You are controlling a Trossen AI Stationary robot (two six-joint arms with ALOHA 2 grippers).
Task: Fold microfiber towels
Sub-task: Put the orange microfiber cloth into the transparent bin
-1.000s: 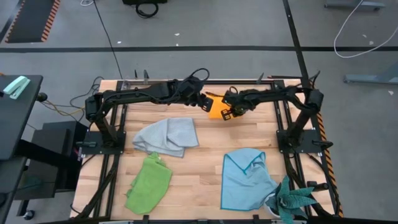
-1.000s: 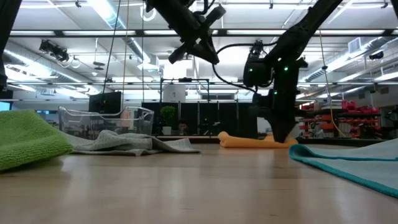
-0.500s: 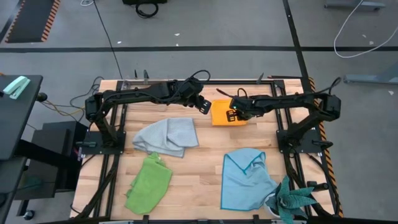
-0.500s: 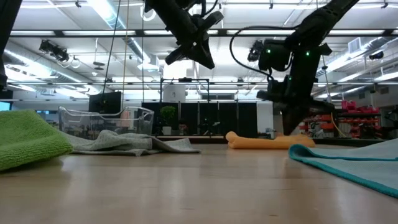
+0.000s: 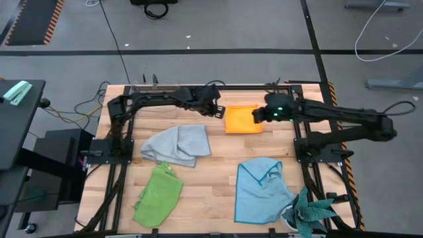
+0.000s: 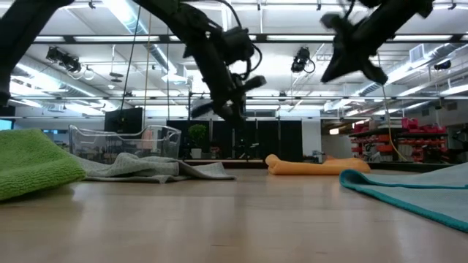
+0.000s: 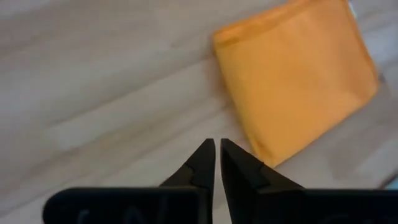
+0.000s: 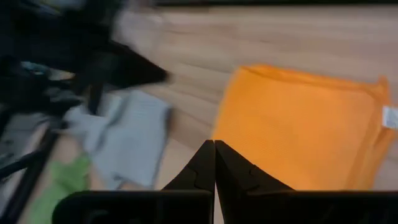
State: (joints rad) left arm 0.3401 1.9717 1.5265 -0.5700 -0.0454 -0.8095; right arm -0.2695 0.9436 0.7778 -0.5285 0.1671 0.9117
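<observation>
The orange-yellow towel (image 5: 241, 119) lies flat on the wooden worktop (image 5: 218, 172), near the far edge and about in the middle. It is folded into a neat, thick square. In the low view it looks like a long flat roll (image 6: 311, 166) lying on the wood.

The left gripper (image 5: 215, 110) hangs just beside the orange-yellow towel, on its left side, up in the air. Its two dark fingers (image 7: 202, 163) are pressed almost together, with only a thin slit between them — nothing is in them. The left wrist view looks down on the towel and the bare wood next to it.

The right gripper (image 5: 259, 115) is at the towel's right edge, also lifted off the worktop. Its fingers (image 8: 204, 163) are pressed together too, and they pinch nothing. The towel lies under them, free.

The grey towel (image 5: 178, 144) lies crumpled on the left half of the worktop, closer to the middle. The lime green towel (image 5: 159, 195) lies near the front edge on the left, bunched up long and thin. The light blue towel (image 5: 262, 190) is spread on the right side near the front, with one corner folded over. A teal spiky plant (image 5: 310, 213) sits at the front right corner, touching the blue towel's edge. A clear plastic box (image 6: 124, 137) stands at the back — seen in the low view behind the grey towel.
</observation>
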